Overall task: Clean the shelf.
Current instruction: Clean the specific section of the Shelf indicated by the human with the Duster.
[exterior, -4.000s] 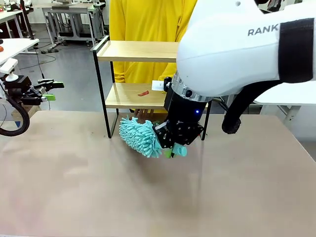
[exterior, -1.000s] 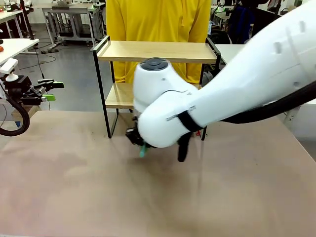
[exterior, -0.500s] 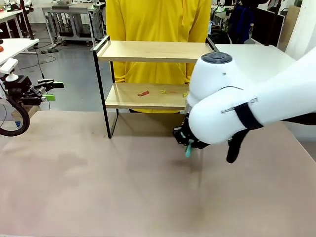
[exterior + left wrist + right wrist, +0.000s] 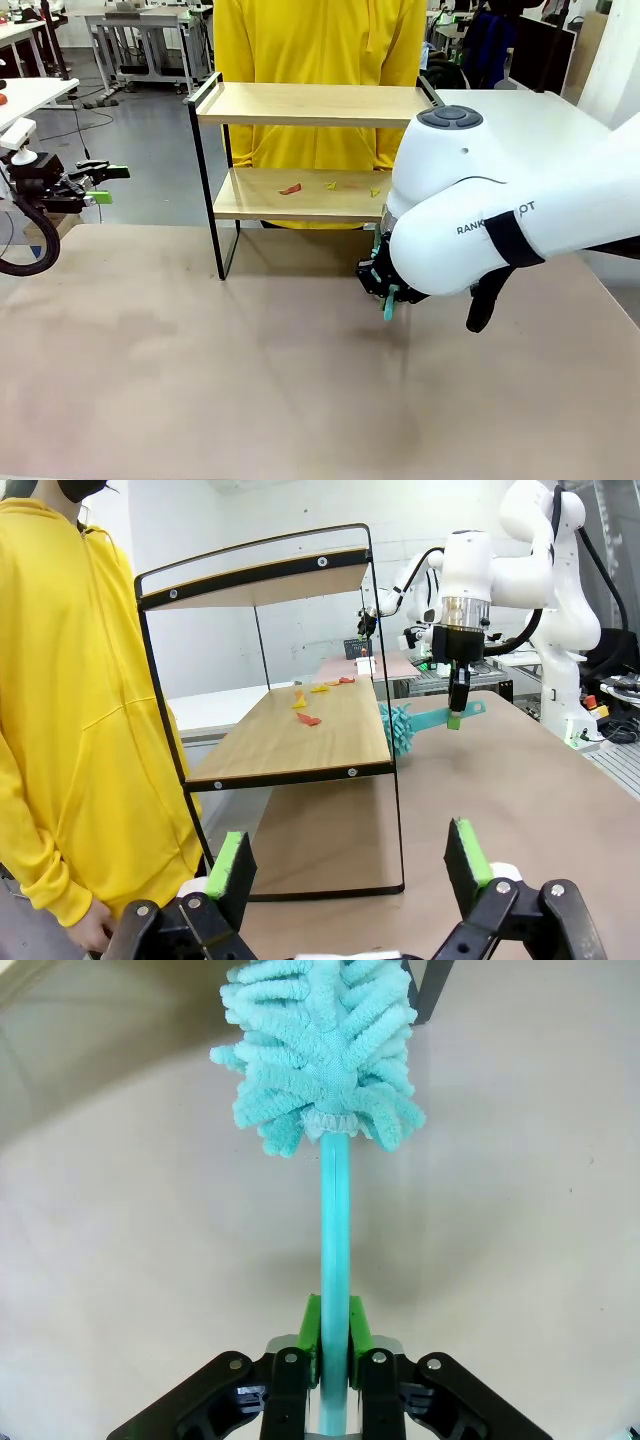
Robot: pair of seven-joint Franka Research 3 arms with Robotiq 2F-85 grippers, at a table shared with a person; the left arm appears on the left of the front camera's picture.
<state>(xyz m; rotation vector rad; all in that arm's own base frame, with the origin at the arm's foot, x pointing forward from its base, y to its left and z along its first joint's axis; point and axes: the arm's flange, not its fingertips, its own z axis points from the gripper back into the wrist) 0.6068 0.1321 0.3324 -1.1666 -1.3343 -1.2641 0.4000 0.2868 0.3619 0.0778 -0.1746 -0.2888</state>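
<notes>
The shelf (image 4: 310, 103) stands at the table's far edge, a small two-tier rack of light wood boards in a black frame. Small red and yellow scraps (image 4: 290, 188) lie on its lower board (image 4: 300, 735). My right gripper (image 4: 380, 282) hangs low in front of the shelf's right leg, shut on the teal handle (image 4: 335, 1230) of a fluffy teal duster (image 4: 320, 1060). In the left wrist view the duster head (image 4: 398, 728) floats just beside the lower board's near corner. My left gripper (image 4: 105, 184) stays at the far left, open and holding nothing, its pads (image 4: 232, 865) wide apart.
A person in a yellow hoodie (image 4: 320, 45) stands right behind the shelf. My right arm's white body (image 4: 500, 210) bulks over the table's right half. Bare tan tabletop (image 4: 200, 370) stretches across the left and front. Other workbenches stand further back.
My right arm has swung to the right across the shelf front with the duster, uncovering the lower board and its scraps. The left arm has not moved.
</notes>
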